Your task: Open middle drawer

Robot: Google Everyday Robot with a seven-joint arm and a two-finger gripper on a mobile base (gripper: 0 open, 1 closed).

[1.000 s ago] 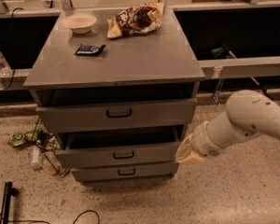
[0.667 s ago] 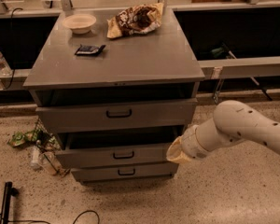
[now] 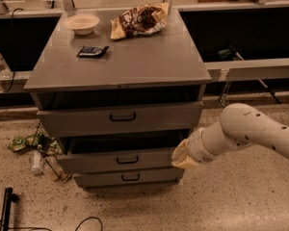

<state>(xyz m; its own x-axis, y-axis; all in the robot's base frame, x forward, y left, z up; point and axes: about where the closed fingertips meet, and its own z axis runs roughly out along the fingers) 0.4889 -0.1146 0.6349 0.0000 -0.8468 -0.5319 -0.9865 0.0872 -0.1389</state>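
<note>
The grey metal cabinet (image 3: 120,69) has three drawers. The middle drawer (image 3: 86,161) has a medium-height front with a small black bar handle (image 3: 127,160). It stands pulled out a little, with a dark gap above its front. My gripper (image 3: 179,157) is at the end of the white arm (image 3: 250,129), which reaches in from the right. The gripper is at the right end of the middle drawer's front, level with it. The top drawer (image 3: 120,118), with the tallest front, also stands slightly out. The slim bottom drawer (image 3: 130,177) is pushed in.
On the cabinet top lie a white bowl (image 3: 82,23), a crumpled chip bag (image 3: 139,19) and a small dark packet (image 3: 92,51). Bottles and litter (image 3: 38,153) lie on the speckled floor left of the cabinet. Black cables (image 3: 9,206) lie at the lower left.
My arm has moved left and slightly down, bringing the gripper up to the right end of the middle drawer. The drawers have not visibly moved.
</note>
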